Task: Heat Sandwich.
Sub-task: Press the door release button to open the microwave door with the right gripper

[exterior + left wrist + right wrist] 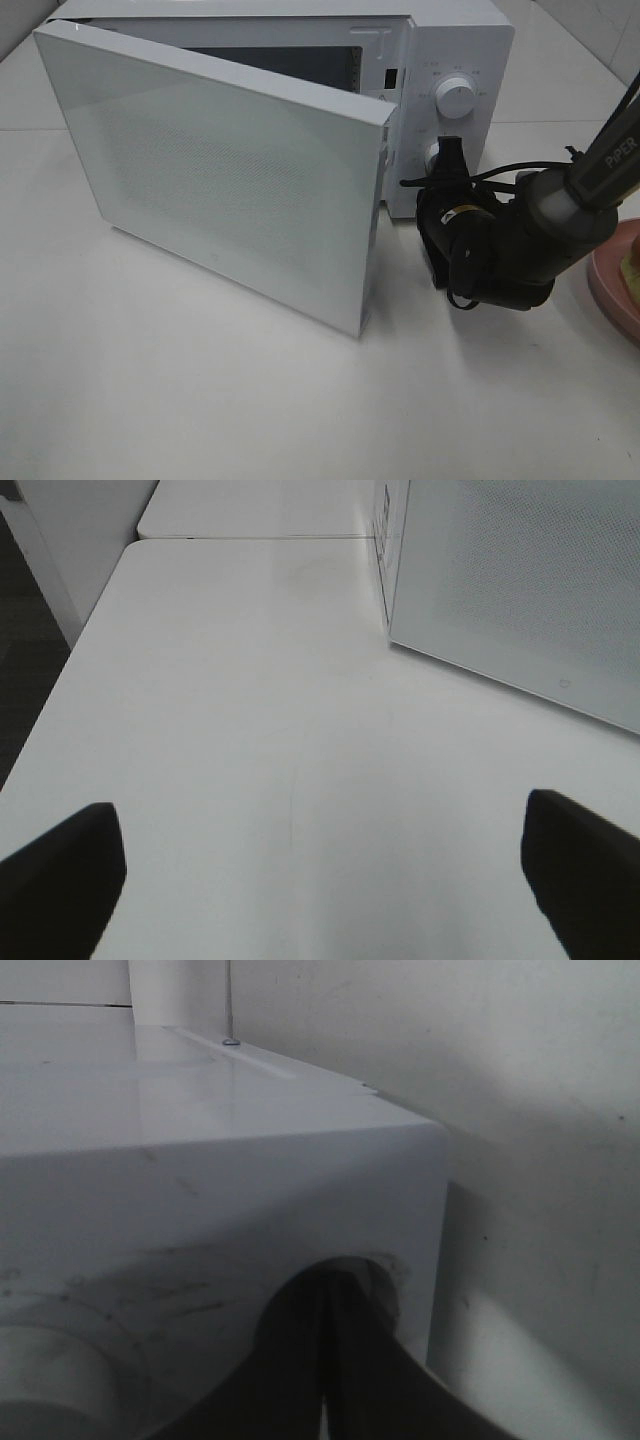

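The white table point(200, 400) is carrying a white microwave point(470, 40), whose door point(220, 170) is swinging partly open toward the left of the exterior view. The right arm point(590, 190) is reaching in from the right edge, putting the right gripper point(446, 150) against the control panel at the lower of 2 knobs, just below the upper knob point(456, 98). The right wrist view is showing these jaws pressed together with only a thin seam between them; whether they are pinching the knob cannot be told.

Only the left wrist view is showing the left gripper point(320, 880). Its jaws are standing wide apart over bare table, near the door.

A pink plate point(610, 285) is lying at the right edge, cropped. On it, only a sliver of the sandwich point(632, 262) is showing, too little to tell its long axis or facing.
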`<act>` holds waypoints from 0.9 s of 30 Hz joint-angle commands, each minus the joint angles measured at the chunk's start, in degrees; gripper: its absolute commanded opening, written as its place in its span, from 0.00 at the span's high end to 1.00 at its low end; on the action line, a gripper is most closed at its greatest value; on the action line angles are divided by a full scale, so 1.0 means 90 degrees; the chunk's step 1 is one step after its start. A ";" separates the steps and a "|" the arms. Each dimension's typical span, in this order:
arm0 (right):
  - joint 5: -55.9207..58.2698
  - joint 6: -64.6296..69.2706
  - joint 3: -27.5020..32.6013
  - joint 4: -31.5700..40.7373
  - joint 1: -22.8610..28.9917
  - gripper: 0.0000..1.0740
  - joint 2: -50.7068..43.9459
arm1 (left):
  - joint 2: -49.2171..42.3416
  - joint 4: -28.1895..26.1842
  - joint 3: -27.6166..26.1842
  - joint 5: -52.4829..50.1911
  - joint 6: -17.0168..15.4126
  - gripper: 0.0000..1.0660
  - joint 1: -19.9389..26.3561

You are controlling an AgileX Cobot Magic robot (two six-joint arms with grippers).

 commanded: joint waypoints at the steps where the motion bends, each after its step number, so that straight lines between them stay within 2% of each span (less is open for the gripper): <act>1: -0.1299 -0.0057 -0.0605 -0.0535 -0.0210 0.98 0.0006 | -0.0134 0.0006 0.0019 -0.0045 -0.0032 0.03 -0.0038; 15: -0.1222 -0.0057 -0.0605 -0.0586 -0.0210 0.98 0.0006 | -0.0134 0.0006 0.0019 -0.0045 -0.0032 0.03 -0.0038; 27: -0.0637 0.0038 -0.0573 -0.0637 -0.0210 1.00 -0.0045 | -0.0134 0.0006 0.0019 -0.0045 -0.0032 0.03 -0.0038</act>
